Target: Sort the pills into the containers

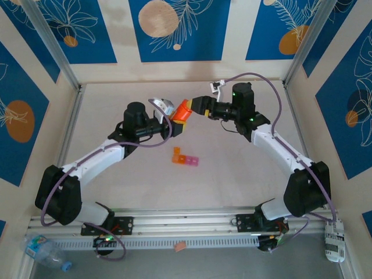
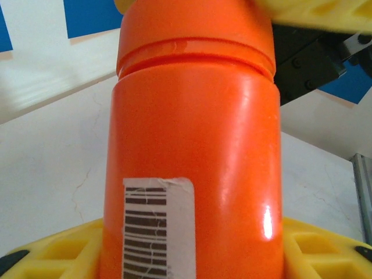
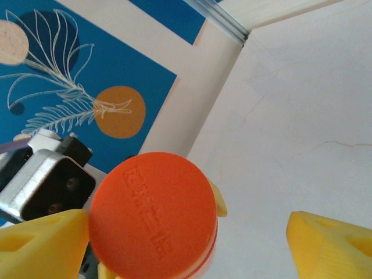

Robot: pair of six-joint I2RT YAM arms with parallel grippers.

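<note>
My left jaws clamped on the orange bottle [image 2: 192, 163], my right jaws spread wide around its cap [image 3: 154, 215], one finger [image 3: 331, 247] standing clear, the containers [image 1: 185, 157] lying on the bench [image 1: 232, 180], near but apart from the bottle.

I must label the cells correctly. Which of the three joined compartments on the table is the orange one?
The end compartment, the one nearest the orange bottle. It alone is orange; the two pink compartments follow it in the strip.

The orange bottle [image 2: 192, 145] is smooth, glossy plastic; its barcode label [image 2: 157, 226] is scuffed paper. The cap [image 3: 154, 215] is matt and embossed. The table [image 3: 302, 116] is matt and finely cracked.
</note>
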